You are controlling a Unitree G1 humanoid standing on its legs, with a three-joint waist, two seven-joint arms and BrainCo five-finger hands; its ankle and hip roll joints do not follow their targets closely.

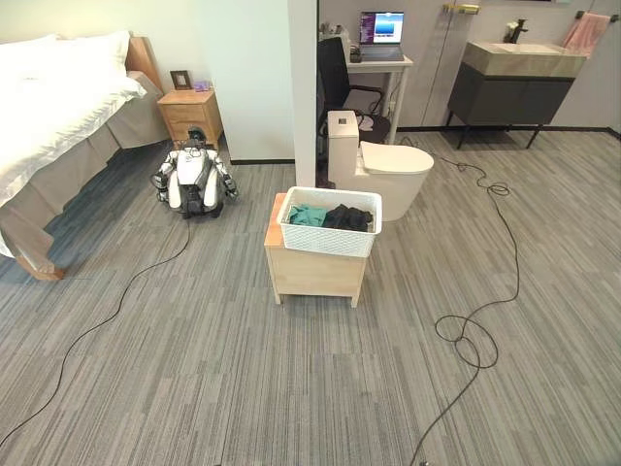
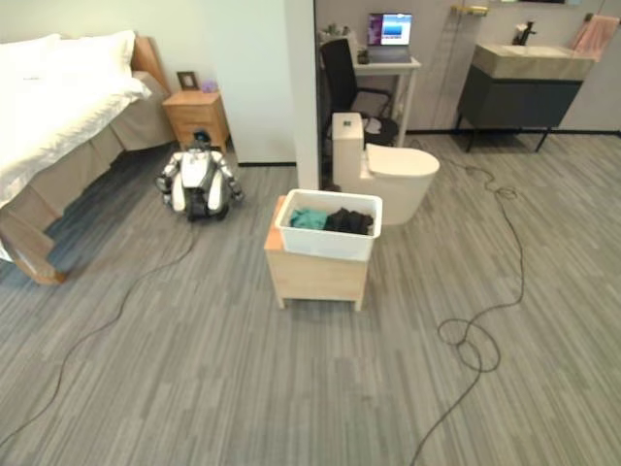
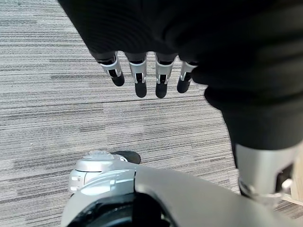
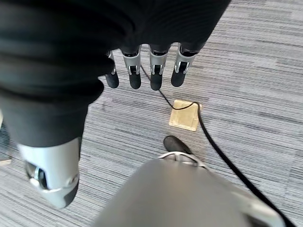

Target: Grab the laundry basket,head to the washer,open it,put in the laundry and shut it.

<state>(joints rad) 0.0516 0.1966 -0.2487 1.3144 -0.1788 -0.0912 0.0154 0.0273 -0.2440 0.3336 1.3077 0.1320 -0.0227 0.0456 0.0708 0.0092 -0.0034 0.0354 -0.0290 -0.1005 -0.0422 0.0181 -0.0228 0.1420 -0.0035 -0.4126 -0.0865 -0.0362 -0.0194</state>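
A white laundry basket (image 1: 330,236) holding teal and black clothes (image 1: 331,216) stands on a low wooden stand (image 1: 312,272) in the middle of the room, some way ahead of me. In the left wrist view my left hand (image 3: 142,75) hangs over the grey floor with straight fingers and holds nothing. My right hand (image 4: 147,71) hangs the same way in the right wrist view, fingers straight and nothing in them. Both hands are far from the basket.
A white toilet (image 1: 383,165) sits just behind the basket. A bed (image 1: 58,107) and a nightstand (image 1: 190,112) are at the left, with a small white robot (image 1: 193,180) on the floor beside them. A wall edge (image 1: 303,87), a desk with a laptop (image 1: 380,29) and a dark vanity (image 1: 514,92) lie beyond.
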